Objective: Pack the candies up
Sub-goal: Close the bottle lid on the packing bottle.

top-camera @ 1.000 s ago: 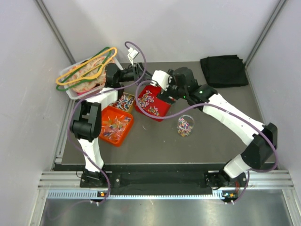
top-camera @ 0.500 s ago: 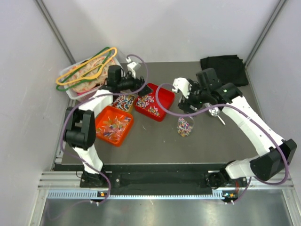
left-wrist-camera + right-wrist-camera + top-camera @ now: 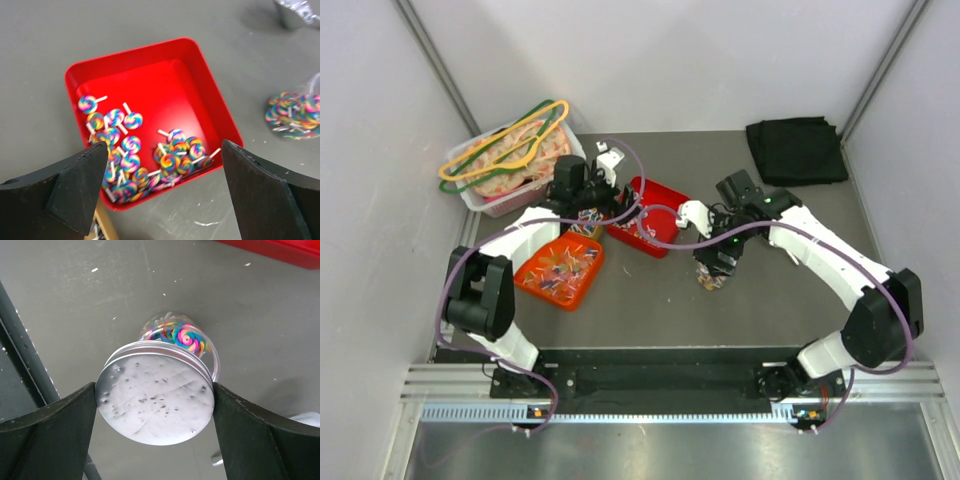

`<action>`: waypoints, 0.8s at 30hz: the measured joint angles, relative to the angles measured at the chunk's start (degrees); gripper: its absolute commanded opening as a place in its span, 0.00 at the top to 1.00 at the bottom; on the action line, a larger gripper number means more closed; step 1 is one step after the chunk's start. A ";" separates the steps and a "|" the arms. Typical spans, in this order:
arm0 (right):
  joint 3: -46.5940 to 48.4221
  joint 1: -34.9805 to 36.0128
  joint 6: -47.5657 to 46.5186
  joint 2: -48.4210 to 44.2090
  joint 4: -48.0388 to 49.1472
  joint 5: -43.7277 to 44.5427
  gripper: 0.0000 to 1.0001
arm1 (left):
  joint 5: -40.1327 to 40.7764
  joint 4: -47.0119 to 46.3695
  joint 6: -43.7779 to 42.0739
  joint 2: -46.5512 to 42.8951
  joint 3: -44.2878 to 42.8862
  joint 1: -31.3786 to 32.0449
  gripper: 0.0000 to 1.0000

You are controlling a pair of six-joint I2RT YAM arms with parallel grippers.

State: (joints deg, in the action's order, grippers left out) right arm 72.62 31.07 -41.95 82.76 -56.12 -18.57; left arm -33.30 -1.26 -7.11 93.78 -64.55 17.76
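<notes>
While left gripper [image 3: 163,145] gapes over candies [image 3: 131,144], right gripper [image 3: 154,387] clamps lid [image 3: 155,402] above jar [image 3: 172,325].

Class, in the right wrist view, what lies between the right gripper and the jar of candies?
A round silver lid, held in the right gripper, hides part of the jar of candies. The right wrist view shows it.

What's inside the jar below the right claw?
Swirl candies show through the jar wall. The lid held in the right claw covers the rest.
</notes>
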 measured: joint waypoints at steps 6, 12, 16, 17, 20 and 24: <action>-0.61 0.96 0.52 3.96 2.34 0.31 0.27 | 0.81 1.27 -0.50 -1.70 0.39 -2.47 0.01; -0.63 1.07 0.52 7.87 4.26 0.72 0.27 | 0.50 1.33 -0.31 -2.99 0.39 -3.58 0.01; 0.57 0.66 0.35 9.03 3.54 0.70 0.27 | -0.15 1.42 -0.31 -2.99 0.39 -3.48 0.01; 0.81 0.52 0.26 9.25 3.43 0.70 0.26 | -0.28 1.44 -0.31 -2.99 0.39 -3.48 0.01; 1.44 0.11 -0.15 9.35 2.64 0.76 0.26 | -0.33 1.49 -0.28 -2.99 0.39 -3.48 0.01; 2.29 -0.52 -0.59 9.35 1.64 0.83 0.25 | -0.50 1.44 0.07 -2.99 0.39 -3.48 0.01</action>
State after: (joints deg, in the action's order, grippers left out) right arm 74.91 30.55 -42.54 92.12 -54.48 -17.74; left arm -33.80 0.19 -7.05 90.78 -64.16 14.28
